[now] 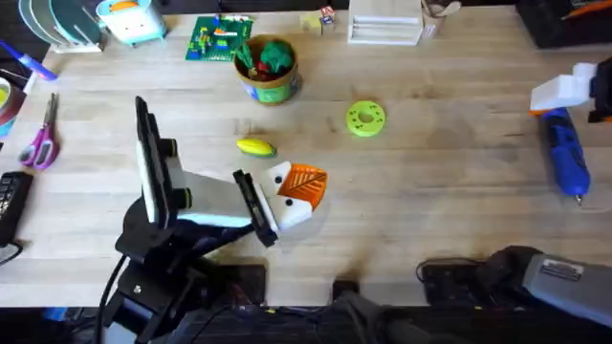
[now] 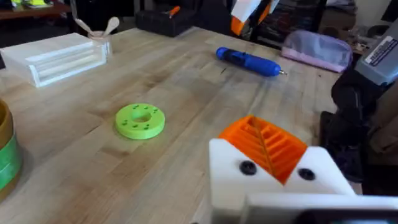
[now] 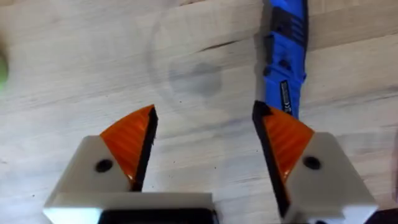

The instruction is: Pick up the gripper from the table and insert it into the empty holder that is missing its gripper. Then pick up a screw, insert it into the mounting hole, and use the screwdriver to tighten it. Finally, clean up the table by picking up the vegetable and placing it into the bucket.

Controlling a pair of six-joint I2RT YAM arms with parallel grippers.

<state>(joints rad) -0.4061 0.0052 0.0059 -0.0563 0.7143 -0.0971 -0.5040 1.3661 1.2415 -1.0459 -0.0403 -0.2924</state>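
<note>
My left gripper (image 1: 304, 187) hovers low over the table's middle, shut, its orange ribbed pads (image 2: 264, 144) pressed together between white blocks. Just behind it and to its left lies the yellow vegetable (image 1: 255, 147) with a green end. The bucket (image 1: 269, 84) stands farther back with green and red toy pieces inside. At the far right my right gripper (image 1: 566, 96) is open, and beneath it lies the blue screwdriver (image 1: 566, 158) (image 3: 286, 56), beside the right fingertip. The screwdriver (image 2: 249, 61) also lies across the table in the left wrist view. The loose gripper, the empty holder and the screw are out of view.
A lime-green disc (image 1: 364, 118) (image 2: 140, 120) lies right of the bucket. Purple scissors (image 1: 40, 143) and a black device (image 1: 10, 203) sit at the left edge. A green brick plate (image 1: 220, 38) and a white box (image 1: 385, 24) (image 2: 65, 58) line the back.
</note>
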